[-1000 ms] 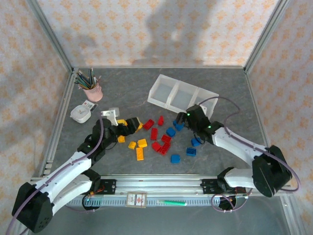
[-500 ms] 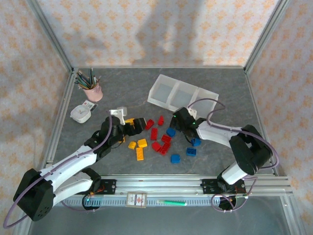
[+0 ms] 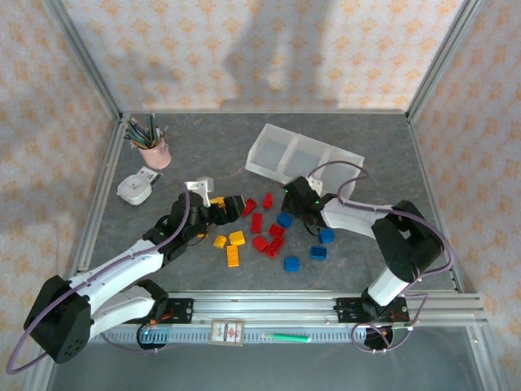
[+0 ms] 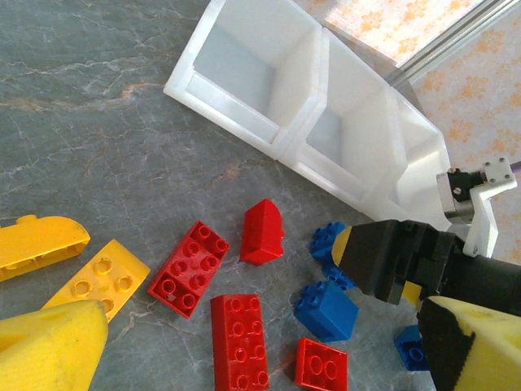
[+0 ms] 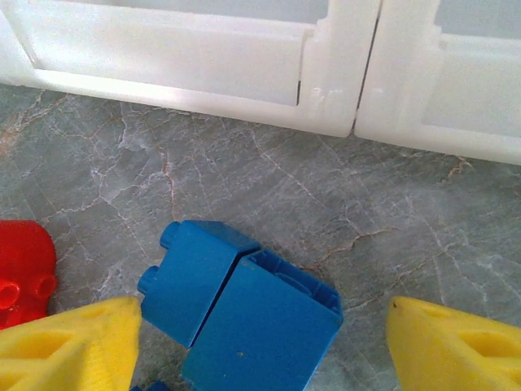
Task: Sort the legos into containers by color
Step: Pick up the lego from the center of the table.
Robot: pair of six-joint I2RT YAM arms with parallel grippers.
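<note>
Red lego (image 5: 23,273) cropped by right-wrist view's edge.

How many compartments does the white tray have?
3, joined in a row: left compartment, middle compartment, right compartment. All three look empty.

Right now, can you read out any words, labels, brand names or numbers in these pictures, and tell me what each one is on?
No text is legible.
Card on the front rail: red-and-white print, too small to read.
Studs of the red legos: no lettering can be made out.
</note>
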